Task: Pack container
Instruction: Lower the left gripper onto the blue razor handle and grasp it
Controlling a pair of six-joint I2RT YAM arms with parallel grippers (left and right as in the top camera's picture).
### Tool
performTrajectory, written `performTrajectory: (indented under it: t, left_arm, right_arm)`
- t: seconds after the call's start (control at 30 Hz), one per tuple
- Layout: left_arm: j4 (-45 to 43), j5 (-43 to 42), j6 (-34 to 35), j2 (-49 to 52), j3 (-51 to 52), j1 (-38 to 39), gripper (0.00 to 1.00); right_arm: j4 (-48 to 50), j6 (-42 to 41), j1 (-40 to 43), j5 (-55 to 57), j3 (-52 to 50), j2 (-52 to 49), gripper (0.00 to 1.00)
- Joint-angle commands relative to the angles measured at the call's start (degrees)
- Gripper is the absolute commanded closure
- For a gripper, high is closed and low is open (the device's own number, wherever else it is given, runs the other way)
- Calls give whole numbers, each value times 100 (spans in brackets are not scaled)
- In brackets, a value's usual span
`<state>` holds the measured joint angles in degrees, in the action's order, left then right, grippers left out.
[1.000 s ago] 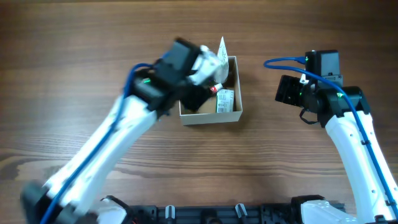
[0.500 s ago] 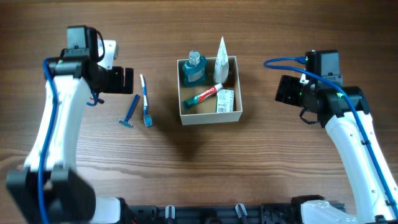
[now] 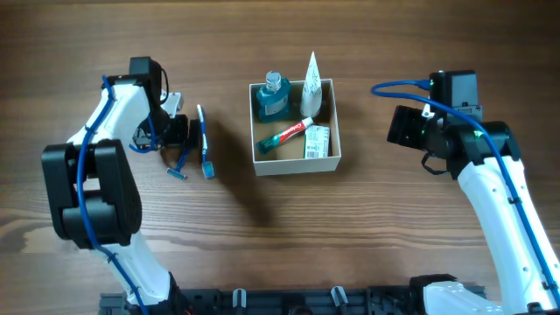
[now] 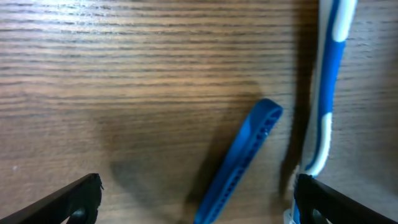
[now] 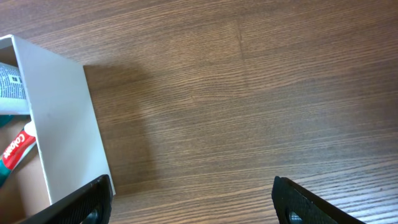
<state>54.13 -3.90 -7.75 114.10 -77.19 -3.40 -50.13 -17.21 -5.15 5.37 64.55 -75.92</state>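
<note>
The container [image 3: 297, 166], a square white-walled box, sits at the table's middle and holds a blue bottle [image 3: 273, 98], a white tube [image 3: 311, 80], a red toothpaste tube [image 3: 287, 135] and a white-green packet [image 3: 317, 142]. A blue razor [image 3: 182, 158] and a blue-white toothbrush [image 3: 204, 140] lie on the table to its left. My left gripper [image 3: 178, 132] is open and low over them; in the left wrist view its fingers [image 4: 196, 205] straddle the razor handle [image 4: 245, 152], with the toothbrush [image 4: 328, 81] by the right finger. My right gripper [image 3: 405, 128] is open and empty, right of the container.
In the right wrist view the container's white wall [image 5: 62, 118] and the toothpaste tube [image 5: 13, 148] show at the left, with bare wooden table [image 5: 249, 93] between my open fingers [image 5: 193, 202].
My left arm has left the container, swung to the far left, then dropped close to the razor and toothbrush. The right arm has not moved.
</note>
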Motion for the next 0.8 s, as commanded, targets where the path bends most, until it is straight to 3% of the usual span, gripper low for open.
performTrajectory:
  t: [0.0,0.5,0.77]
  left_arm:
    - [-92,74,98,90,22,2,0]
    - [-533,260,208,120,535,2,1]
    - [-420,247,210,120,535,2,33]
  right_arm:
    - [31,72,20,15,26,-70,17]
    - [35,72,20,13,26,-70,17]
    - [37,72,20,13,26,-70,16]
